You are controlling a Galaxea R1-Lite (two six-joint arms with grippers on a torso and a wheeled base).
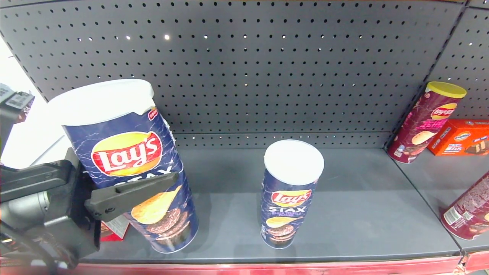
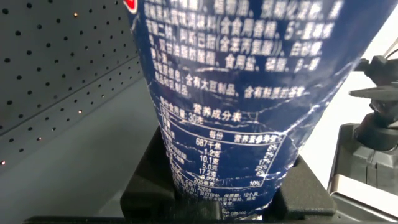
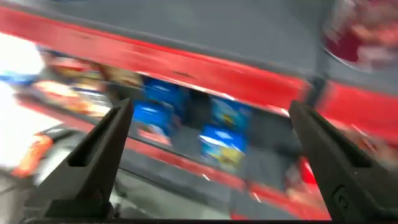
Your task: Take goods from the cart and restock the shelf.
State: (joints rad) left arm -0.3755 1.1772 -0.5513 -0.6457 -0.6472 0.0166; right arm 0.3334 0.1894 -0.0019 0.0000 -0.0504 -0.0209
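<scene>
The blue chip can [image 1: 122, 152] is a tall cardboard cylinder with a glossy printed wrap and a flat white plastic lid. It sits clamped in the left gripper [image 1: 153, 179]. One dark, matte finger [image 1: 133, 194] lies across its front, below the logo. In the left wrist view the can's [image 2: 230, 112] back, covered in small print, rises from between the gripper's black pads. Its base is low over the front edge of the shelf [image 1: 363, 206], a smooth grey metal deck, and I cannot tell whether it touches.

Just past the fingertip stands a second blue can [image 1: 290, 194], upright and apart from the held one. A red-and-white packet [image 1: 112, 229] peeks out under the finger. Behind both cans is a grey pegboard wall [image 1: 244, 68], dotted with round holes.

Far beyond the fingertip, on the next bay, a maroon can [image 1: 424, 122] with a yellow lid stands near the pegboard beside an orange carton [image 1: 460, 137]. Another maroon can [image 1: 468, 210] stands nearer the front.

That makes two blue cans, two maroon cans and one carton.

The right gripper [image 3: 211, 143] is spread wide with nothing in it, over a blurred red shelf rail [image 3: 186, 65] and blue packets [image 3: 221, 140].
</scene>
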